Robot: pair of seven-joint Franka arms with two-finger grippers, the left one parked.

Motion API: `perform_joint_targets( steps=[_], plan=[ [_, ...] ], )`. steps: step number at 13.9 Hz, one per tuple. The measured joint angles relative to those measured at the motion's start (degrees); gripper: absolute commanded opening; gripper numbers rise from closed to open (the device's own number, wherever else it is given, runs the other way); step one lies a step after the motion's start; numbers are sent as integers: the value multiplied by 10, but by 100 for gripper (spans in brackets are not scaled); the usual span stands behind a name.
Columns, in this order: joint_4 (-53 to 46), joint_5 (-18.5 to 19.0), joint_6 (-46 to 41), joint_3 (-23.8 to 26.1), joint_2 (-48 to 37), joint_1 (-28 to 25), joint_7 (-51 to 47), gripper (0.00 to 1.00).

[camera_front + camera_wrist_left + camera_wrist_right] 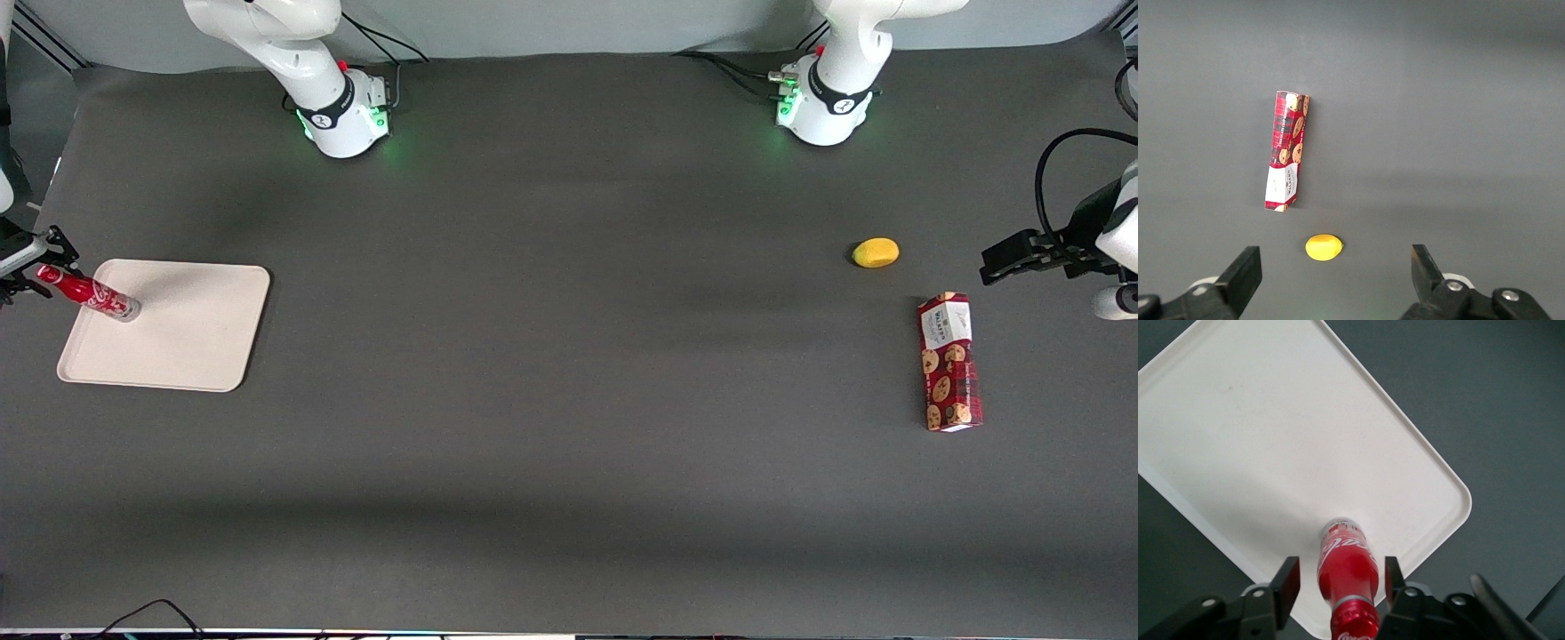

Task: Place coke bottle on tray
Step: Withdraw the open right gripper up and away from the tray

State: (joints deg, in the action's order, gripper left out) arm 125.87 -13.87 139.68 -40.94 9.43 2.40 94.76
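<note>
The coke bottle (89, 292), slim and red with white script, stands with its silvery base on the beige tray (187, 338), close to the tray's edge at the working arm's end of the table. My right gripper (34, 265) is above that edge, at the level of the bottle's neck and cap. In the right wrist view the gripper (1339, 581) is open. Its two fingers (1286, 581) stand on either side of the bottle (1346, 563) with a gap on each side. The bottle's base rests on the tray (1271, 433) near a rounded corner.
A yellow lemon-like fruit (876, 252) and a red cookie box (949, 361) lie toward the parked arm's end of the table. Both show in the left wrist view, the fruit (1323, 247) and the box (1287, 150). The table is a dark grey mat.
</note>
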Motion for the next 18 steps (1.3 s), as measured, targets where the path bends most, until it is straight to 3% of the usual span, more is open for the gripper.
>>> perform_joint_targets(
  steps=[4, 7, 10, 14, 18],
  plan=[
    [-46, 17, -80, 2, -7, -3, -20, 100],
    [-119, 112, -211, 31, -46, -1, -153, 100],
    [-144, 174, -323, 121, -139, -1, -328, 100],
    [-159, 185, -458, 292, -242, -1, -581, 100],
    [-165, 186, -504, 475, -293, -5, -825, 100]
  ],
)
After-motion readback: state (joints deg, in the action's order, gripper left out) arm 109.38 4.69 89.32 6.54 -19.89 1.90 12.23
